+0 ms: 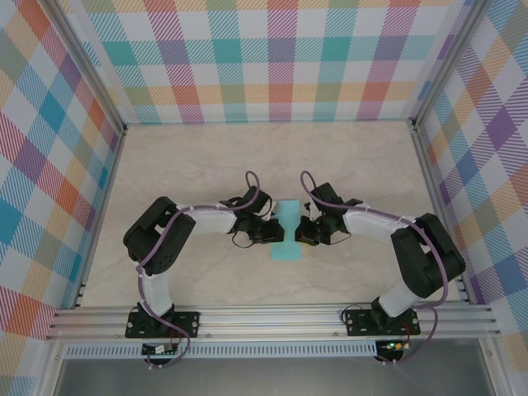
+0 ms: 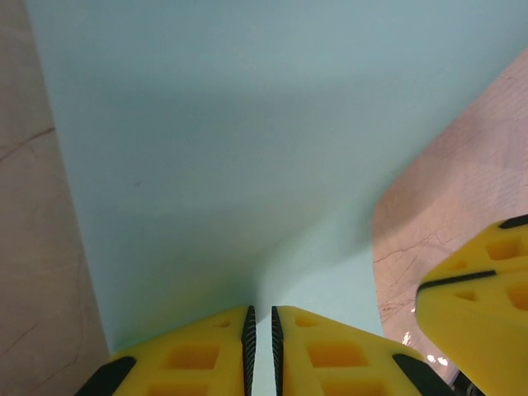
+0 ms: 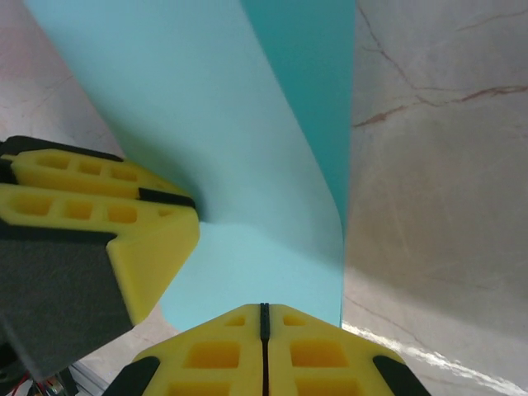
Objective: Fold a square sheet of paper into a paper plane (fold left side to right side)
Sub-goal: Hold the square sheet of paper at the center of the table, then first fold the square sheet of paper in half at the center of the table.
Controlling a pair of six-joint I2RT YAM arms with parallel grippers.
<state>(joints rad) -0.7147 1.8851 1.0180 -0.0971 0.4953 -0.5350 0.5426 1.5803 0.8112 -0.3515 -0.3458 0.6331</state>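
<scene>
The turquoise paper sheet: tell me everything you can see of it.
The square sheet of paper is thin, plain light turquoise and unmarked. It sits mid-way across the marbled table and looks like a narrow strip from above. It is bowed rather than flat: the right wrist view shows one side curling over, with a darker shaded face beside it. The left gripper pinches its left edge and the right gripper is shut, empty, just above the paper near its right edge.

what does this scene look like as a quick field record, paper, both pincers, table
table: pale marbled top
paper: turquoise sheet, near the middle, lifted and curved
left pincer: closed on the sheet's edge
right pincer: closed and empty, just above the sheet, facing the left one
fold: rounded bend, not pressed flat
</scene>
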